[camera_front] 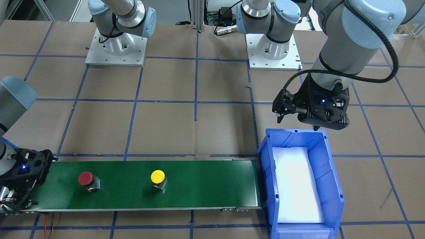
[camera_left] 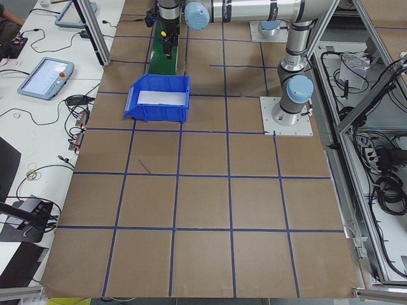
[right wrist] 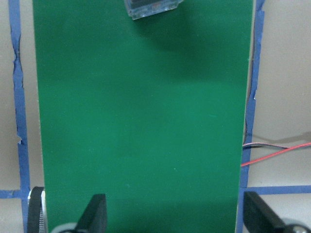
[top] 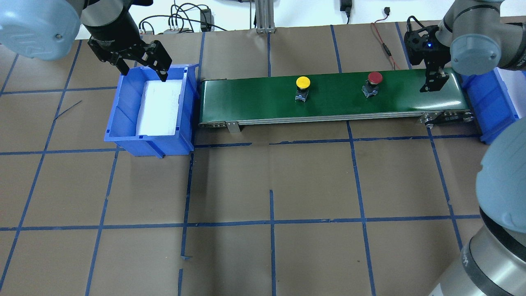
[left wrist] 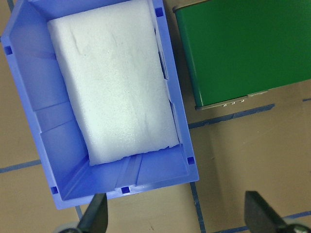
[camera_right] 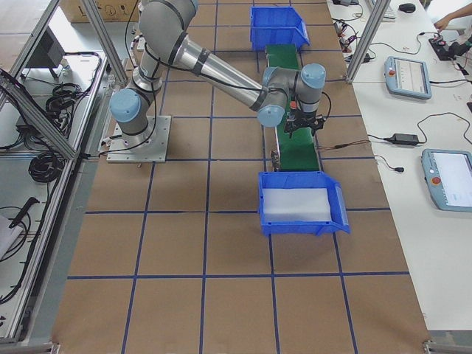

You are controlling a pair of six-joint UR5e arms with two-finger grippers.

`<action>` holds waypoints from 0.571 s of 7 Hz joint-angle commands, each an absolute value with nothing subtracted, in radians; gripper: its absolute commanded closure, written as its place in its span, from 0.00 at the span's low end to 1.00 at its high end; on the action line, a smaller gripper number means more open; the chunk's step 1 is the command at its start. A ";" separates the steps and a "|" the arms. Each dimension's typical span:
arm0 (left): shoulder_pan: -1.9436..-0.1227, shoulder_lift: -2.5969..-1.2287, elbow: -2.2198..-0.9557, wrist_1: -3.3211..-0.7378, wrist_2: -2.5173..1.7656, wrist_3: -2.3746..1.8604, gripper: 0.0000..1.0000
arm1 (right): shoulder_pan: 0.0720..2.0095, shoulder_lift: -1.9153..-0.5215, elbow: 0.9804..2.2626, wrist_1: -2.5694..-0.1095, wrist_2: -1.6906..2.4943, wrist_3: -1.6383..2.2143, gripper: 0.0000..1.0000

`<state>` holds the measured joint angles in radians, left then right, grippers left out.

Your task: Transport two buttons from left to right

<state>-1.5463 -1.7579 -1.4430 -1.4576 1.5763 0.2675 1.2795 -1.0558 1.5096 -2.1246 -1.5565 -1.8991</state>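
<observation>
The yellow button (top: pixel 303 82) stands near the middle of the green conveyor belt (top: pixel 254 102). The red button (top: pixel 374 77) stands further toward the belt's right end. Both also show in the front view, yellow (camera_front: pixel 157 176) and red (camera_front: pixel 85 178). My left gripper (top: pixel 144 75) is open and empty above the far rim of the left blue bin (top: pixel 123 135). My right gripper (top: pixel 434 82) is open and empty over the belt's right end, a short way from the red button. The right wrist view shows a button body (right wrist: pixel 153 7) at its top edge and bare belt (right wrist: pixel 146 121) between the fingers.
The left bin holds a white foam pad (left wrist: pixel 112 82) and sits against the belt's left end. A second blue bin (top: pixel 493 107) stands at the belt's right end, partly behind my right arm. Brown table with blue tape lines (top: pixel 271 222) lies in front.
</observation>
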 commanded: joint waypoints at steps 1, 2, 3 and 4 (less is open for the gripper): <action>-1.555 -1.749 -1.450 -1.437 1.585 0.279 0.00 | 1.281 -1.055 1.511 -2.134 -1.557 -1.899 0.02; -1.562 -1.747 -1.469 -1.436 1.589 0.278 0.00 | 1.279 -1.055 1.511 -2.134 -1.557 -1.898 0.02; -1.562 -1.746 -1.491 -1.395 1.589 0.275 0.00 | 1.279 -1.055 1.509 -2.140 -1.557 -1.898 0.03; -1.557 -1.735 -1.502 -1.358 1.592 0.275 0.00 | 1.279 -1.055 1.511 -2.146 -1.557 -1.898 0.03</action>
